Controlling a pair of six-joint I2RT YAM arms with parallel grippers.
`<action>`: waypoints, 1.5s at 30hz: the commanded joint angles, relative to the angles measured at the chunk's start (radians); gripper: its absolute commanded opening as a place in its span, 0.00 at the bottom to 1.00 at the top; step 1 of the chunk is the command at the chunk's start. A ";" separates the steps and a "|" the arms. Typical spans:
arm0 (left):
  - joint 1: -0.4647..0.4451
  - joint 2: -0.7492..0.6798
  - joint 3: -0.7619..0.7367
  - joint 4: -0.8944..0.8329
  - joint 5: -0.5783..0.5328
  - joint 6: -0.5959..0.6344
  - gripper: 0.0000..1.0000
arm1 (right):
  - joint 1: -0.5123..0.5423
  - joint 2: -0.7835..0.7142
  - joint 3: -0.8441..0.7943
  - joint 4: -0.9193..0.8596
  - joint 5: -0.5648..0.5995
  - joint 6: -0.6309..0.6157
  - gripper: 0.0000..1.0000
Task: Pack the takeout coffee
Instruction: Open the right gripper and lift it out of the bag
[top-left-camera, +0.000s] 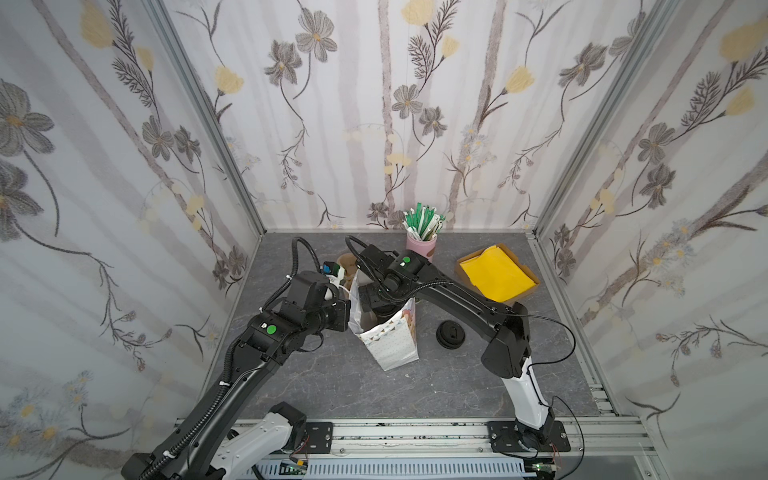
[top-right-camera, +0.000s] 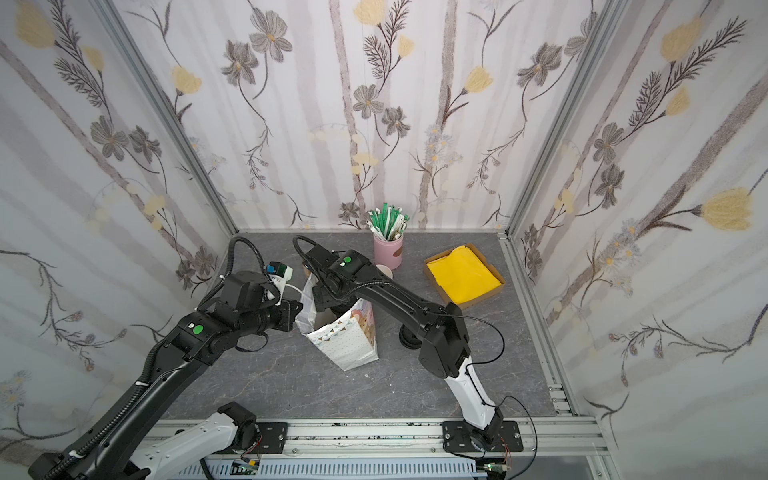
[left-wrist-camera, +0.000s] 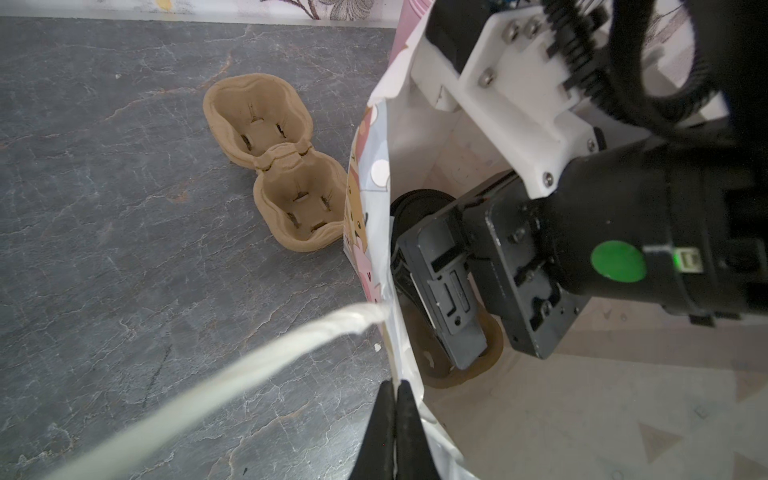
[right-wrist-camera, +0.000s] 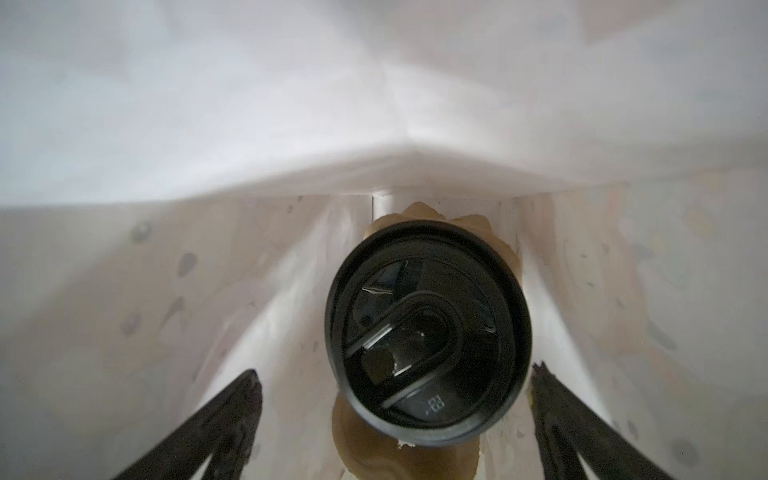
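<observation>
The white handled bag (top-left-camera: 390, 340) stands upright mid-table in both top views. My left gripper (left-wrist-camera: 395, 386) is shut on the bag's rim, beside its white handle (left-wrist-camera: 249, 374). The right arm reaches down into the bag's mouth. The takeout coffee (right-wrist-camera: 428, 332) shows as a black domed lid. It stands deep inside the bag on a brown pulp carrier (right-wrist-camera: 407, 457). My right gripper (right-wrist-camera: 395, 371) is open above it, one finger on each side of the lid and clear of it. The lid (left-wrist-camera: 415, 203) also peeks out behind the right gripper in the left wrist view.
An empty brown two-cup carrier (left-wrist-camera: 278, 162) lies on the table behind the bag. Loose black lids (top-left-camera: 450, 334) sit right of the bag. A pink holder of stirrers (top-left-camera: 422, 245), lidless paper cups (top-right-camera: 384, 272) and a cardboard box of yellow napkins (top-left-camera: 496, 274) stand at the back.
</observation>
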 joint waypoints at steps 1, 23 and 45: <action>0.000 0.004 0.012 -0.010 -0.016 -0.005 0.00 | 0.008 -0.023 0.006 0.053 0.030 0.003 0.98; 0.000 0.040 0.043 -0.010 -0.035 -0.028 0.00 | 0.019 -0.083 -0.100 0.200 -0.167 -0.076 0.79; 0.000 0.054 0.049 -0.011 -0.053 -0.028 0.00 | 0.010 -0.186 -0.200 0.349 -0.270 -0.125 0.79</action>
